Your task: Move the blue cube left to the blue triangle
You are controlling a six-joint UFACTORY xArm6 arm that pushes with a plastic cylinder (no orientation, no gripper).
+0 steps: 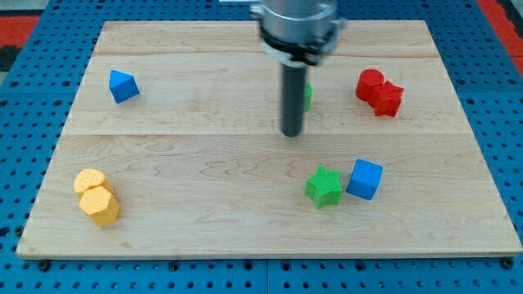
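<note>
Blue pegboard [24,122] frames the scene on every side, and on it lies a pale wooden board [204,180] that fills most of the frame. From the top centre hangs the arm's grey metal collar [296,28], and below it the dark rod runs straight down. My tip [292,134] rests on the board just above the frame's centre; it is a bare rod, with no jaws to open or close, and it touches no block. A green block [308,95] peeks out just behind the rod on its right side, its shape hidden. At the upper right sit 2 red blocks [379,91] pressed together. At the lower left 2 yellow blocks [96,196], rounded and faceted, also touch. Right of centre and low, a green star [324,186] sits just beside the blue cube [364,179], which lies well below and right of my tip. The blue triangle [122,86] stands alone at the upper left, far across the board from the cube.
</note>
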